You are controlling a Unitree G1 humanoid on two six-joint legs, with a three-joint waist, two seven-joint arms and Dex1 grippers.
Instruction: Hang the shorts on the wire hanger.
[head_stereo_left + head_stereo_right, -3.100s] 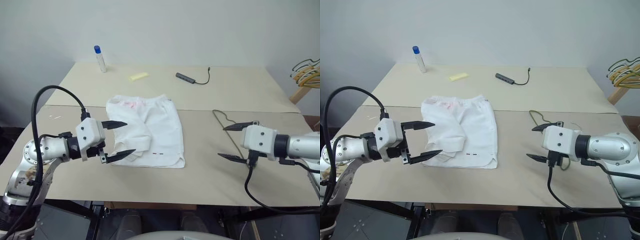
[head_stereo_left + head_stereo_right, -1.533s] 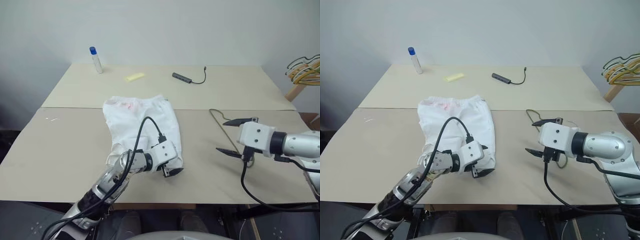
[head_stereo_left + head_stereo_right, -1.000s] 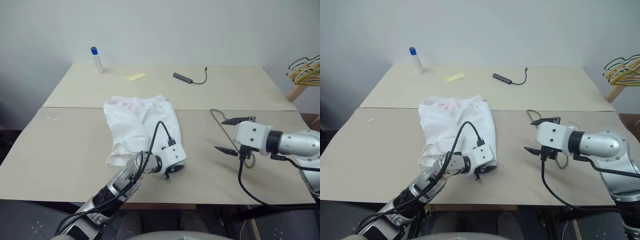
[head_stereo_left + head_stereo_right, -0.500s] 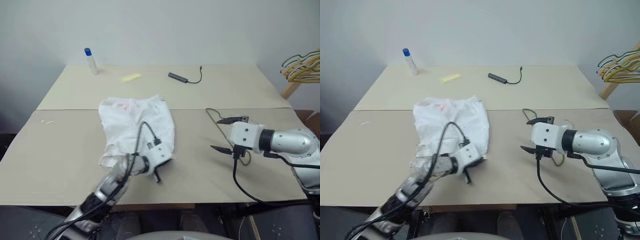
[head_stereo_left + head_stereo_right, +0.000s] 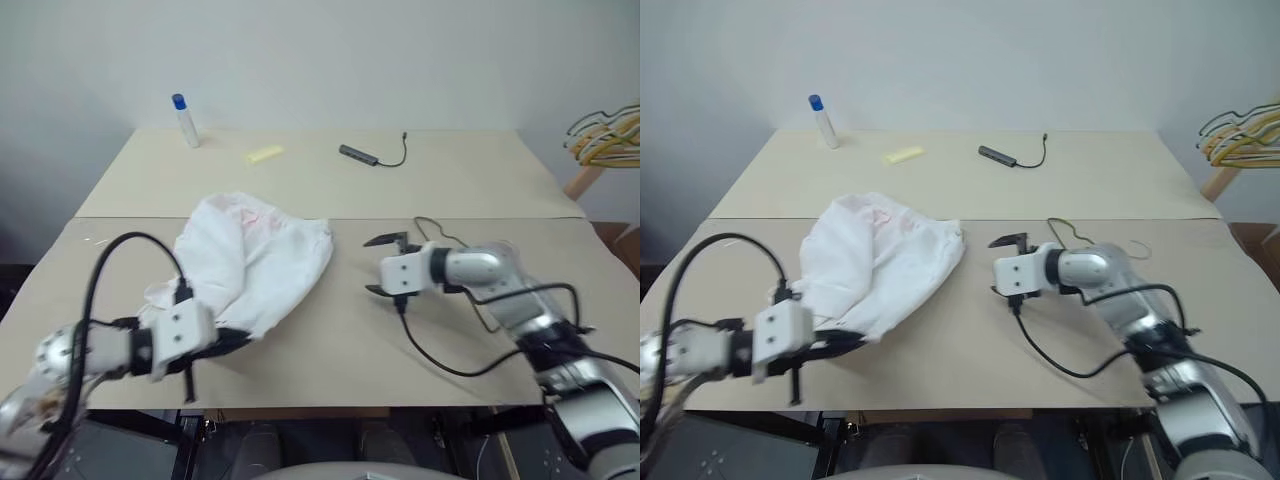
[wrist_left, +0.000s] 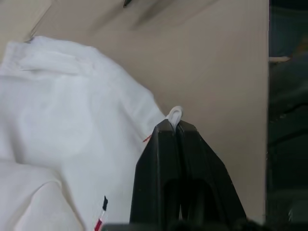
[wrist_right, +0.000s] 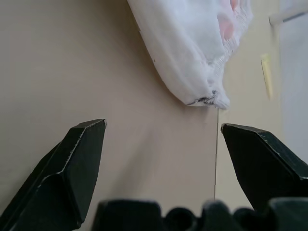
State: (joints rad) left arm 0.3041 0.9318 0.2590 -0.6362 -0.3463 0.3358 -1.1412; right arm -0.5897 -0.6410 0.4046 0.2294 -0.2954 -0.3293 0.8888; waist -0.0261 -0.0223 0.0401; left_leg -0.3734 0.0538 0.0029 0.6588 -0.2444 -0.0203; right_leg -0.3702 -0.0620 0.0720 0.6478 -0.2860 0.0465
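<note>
1. So the left gripper (image 6: 175,126) is pinched fully closed on a small fold of the shorts' hem, near the table's front edge.
2. The shorts (image 5: 255,262) lie bunched on the tan table (image 5: 330,345), pulled up toward that gripper; the pink-marked waistband sits at the far side.
3. The right gripper (image 5: 381,265) hovers just right of the shorts with its fingers spread wide, holding nothing.
4. The wire hanger (image 5: 440,232) lies flat on the table behind the right arm, mostly hidden by it.
5. No real containers here except a blue-capped bottle (image 5: 184,119) standing upright at the far left; can't tell what's in it.
6. A dark cable adapter (image 5: 370,155) lies at the back too.
</note>
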